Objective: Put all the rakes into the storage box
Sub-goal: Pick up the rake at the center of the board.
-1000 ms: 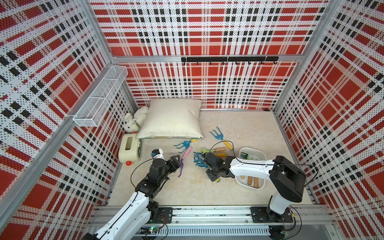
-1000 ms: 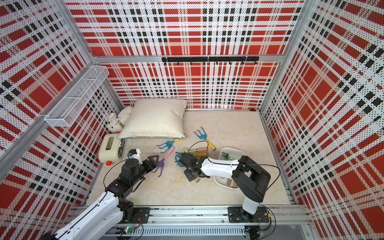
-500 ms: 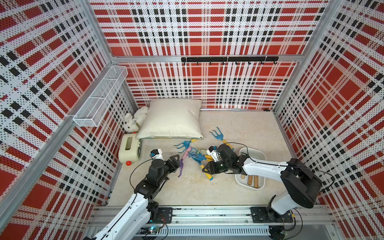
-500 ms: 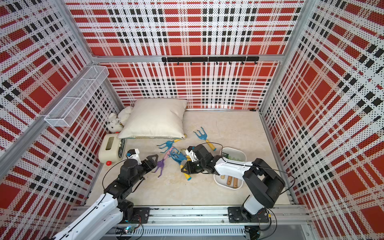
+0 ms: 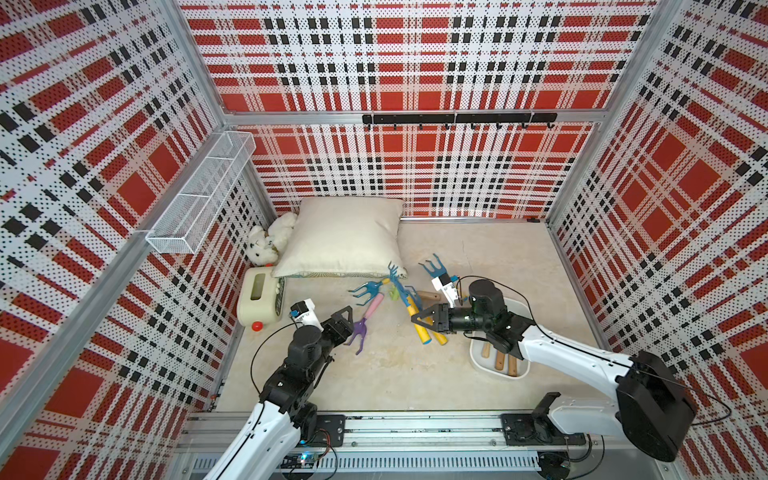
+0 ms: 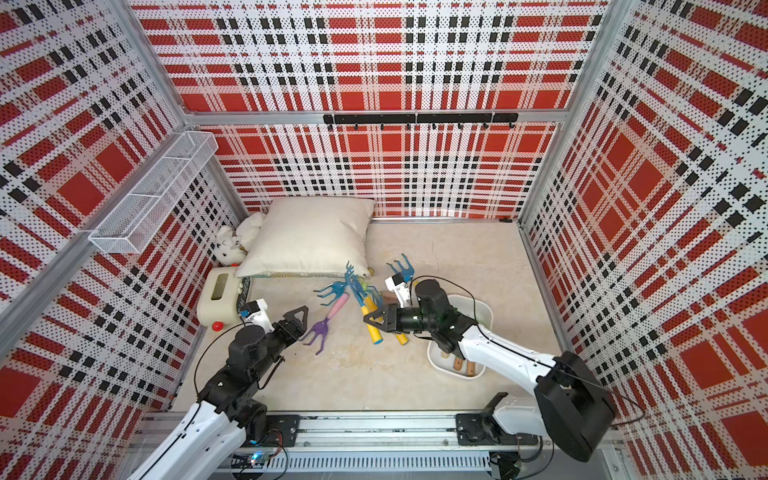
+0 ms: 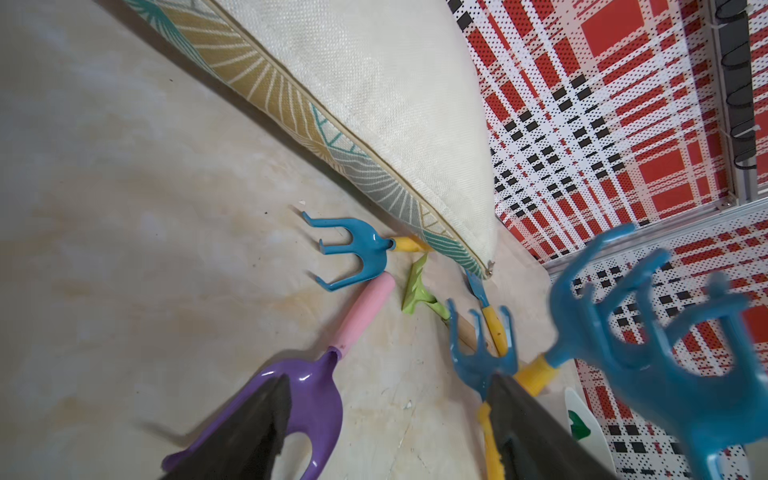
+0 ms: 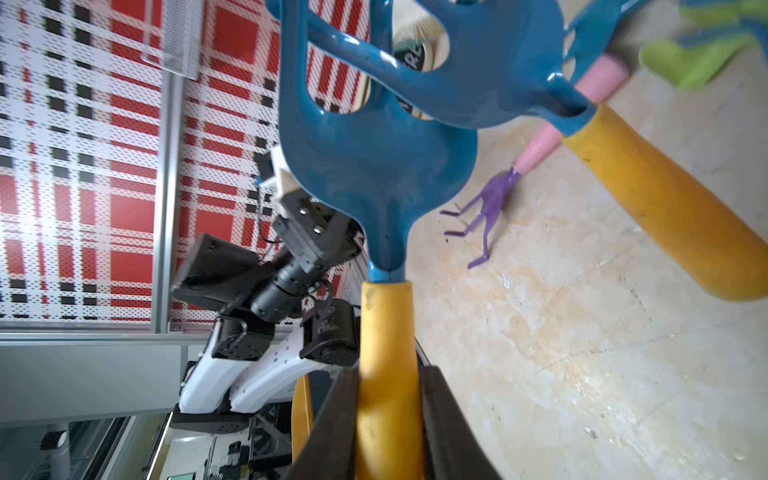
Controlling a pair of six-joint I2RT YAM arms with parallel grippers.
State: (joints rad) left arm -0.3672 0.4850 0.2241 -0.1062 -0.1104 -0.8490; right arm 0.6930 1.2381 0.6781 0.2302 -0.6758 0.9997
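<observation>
My right gripper [image 5: 417, 322] [image 6: 370, 322] is shut on the yellow handle of a rake [image 5: 409, 305] [image 6: 365, 309]. The rake has a blue head and hangs tilted above the pile of tools. The right wrist view shows the handle clamped between the jaws of that gripper [image 8: 388, 374], with the blue head [image 8: 374, 166] close up. The storage box [image 5: 521, 309] [image 6: 484, 309] is a white tub under my right arm, holding wooden-handled tools. My left gripper [image 5: 347, 326] [image 7: 388, 380] stands open over the purple head of a pink-handled rake [image 7: 307, 399], holding nothing.
Several more hand tools lie on the floor: a blue fork [image 5: 368, 289], a second yellow handle [image 5: 438, 336] and another blue rake [image 5: 434, 266] further back. A pillow [image 5: 345, 237], a plush toy [image 5: 268, 241] and a cream box with a red knob [image 5: 259, 297] fill the left side.
My right arm has raised the blue rake off the floor and stretched out, its elbow swinging right. The left arm has risen slightly.
</observation>
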